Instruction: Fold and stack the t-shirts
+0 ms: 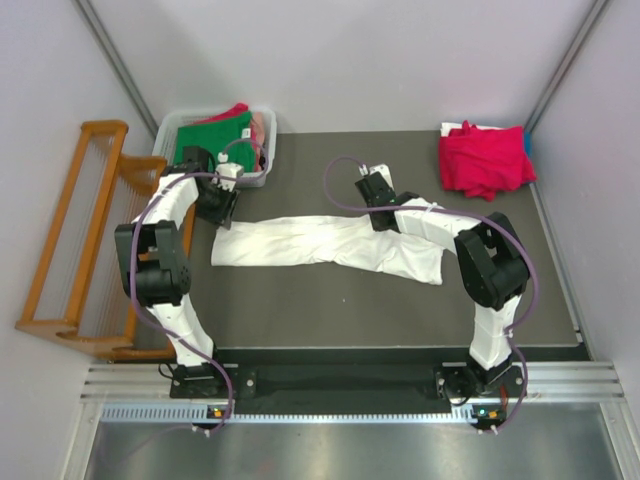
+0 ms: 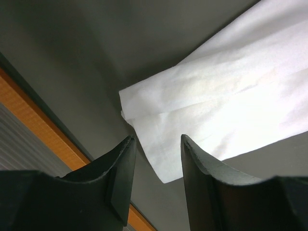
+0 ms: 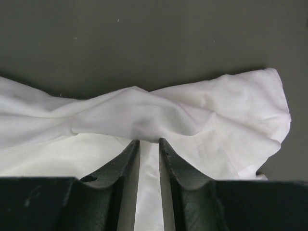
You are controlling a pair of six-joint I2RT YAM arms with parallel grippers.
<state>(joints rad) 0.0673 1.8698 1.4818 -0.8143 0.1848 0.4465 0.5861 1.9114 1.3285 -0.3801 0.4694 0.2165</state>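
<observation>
Items in my views:

- White shirt (image 1: 330,245): lying in a long, loosely folded strip across the middle of the table (image 1: 300,310).
- Left gripper (image 2: 156,163): moderately open, holding nothing, over the strip's left corner.
- Right gripper (image 3: 149,144): nearly closed, its fingertips at a bunched ridge on the strip's right half.
- Red pile (image 1: 485,160): far right corner.
- Bin (image 1: 262,178): far left, holding green and red clothes.
- Rack (image 1: 85,230): wooden, off the left edge.
</observation>
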